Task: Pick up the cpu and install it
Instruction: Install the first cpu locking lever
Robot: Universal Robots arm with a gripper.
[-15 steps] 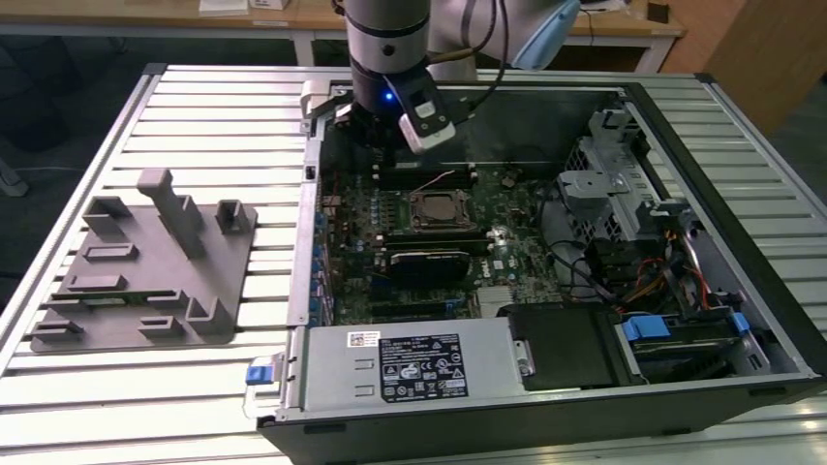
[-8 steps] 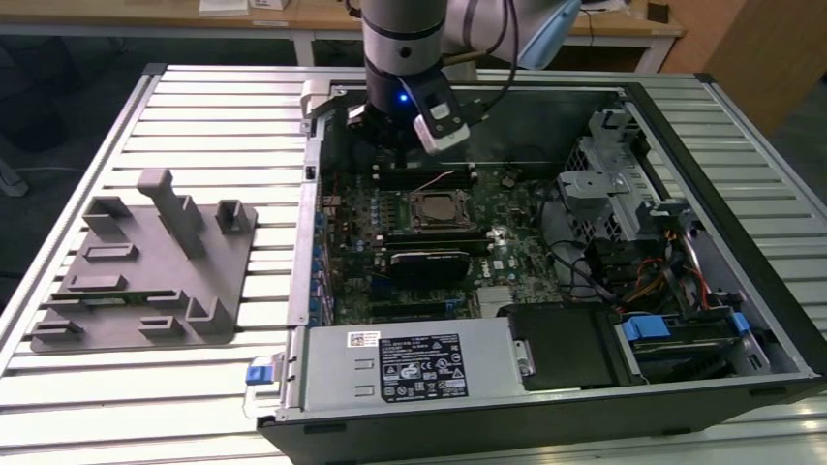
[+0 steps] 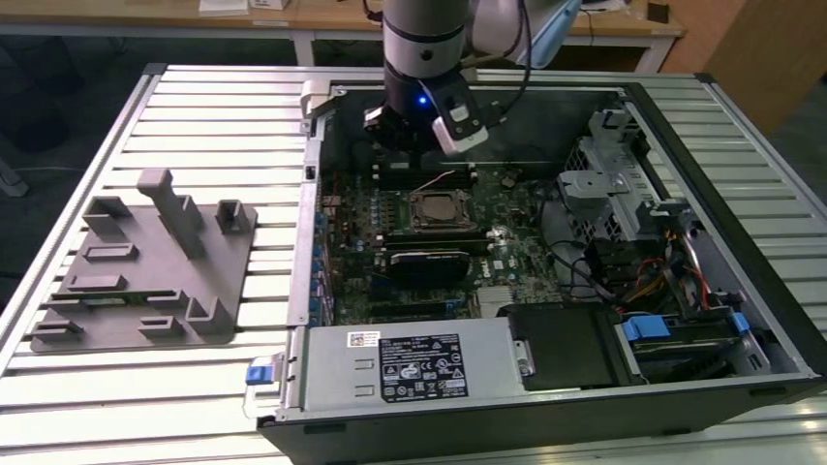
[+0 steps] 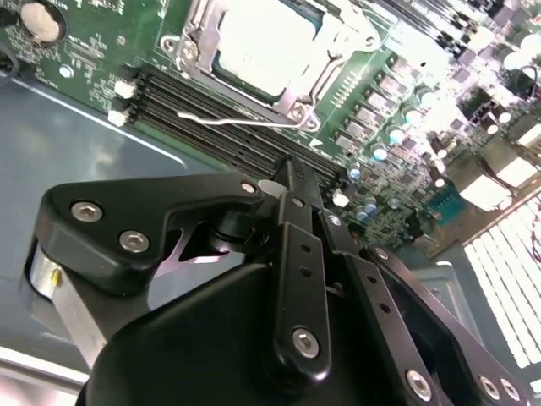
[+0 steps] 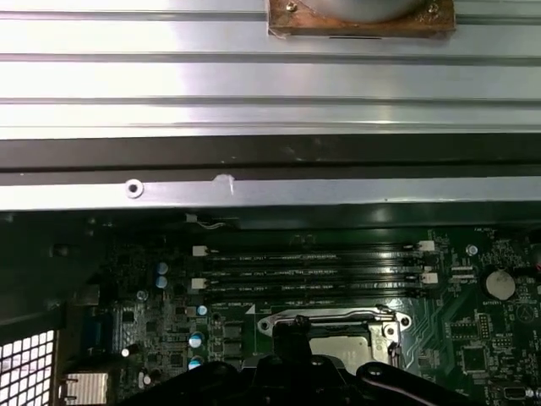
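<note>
The cpu (image 3: 440, 205) lies seated in its socket near the middle of the motherboard (image 3: 517, 242), inside the open computer case (image 3: 723, 126); the metal retention frame (image 4: 334, 59) surrounds it. In both wrist views its top is a flat, pale silver-grey square (image 4: 266, 42) with a thin darker rim. It is judged light, rigid, smooth and fragile on its underside, best taken by opposite edges and kept level. The gripper (image 4: 292, 182) hangs above the memory slots (image 5: 313, 271), just beside the socket toward the case's far wall. Its fingers (image 4: 297, 254) appear pressed together, grasping nothing.
</note>
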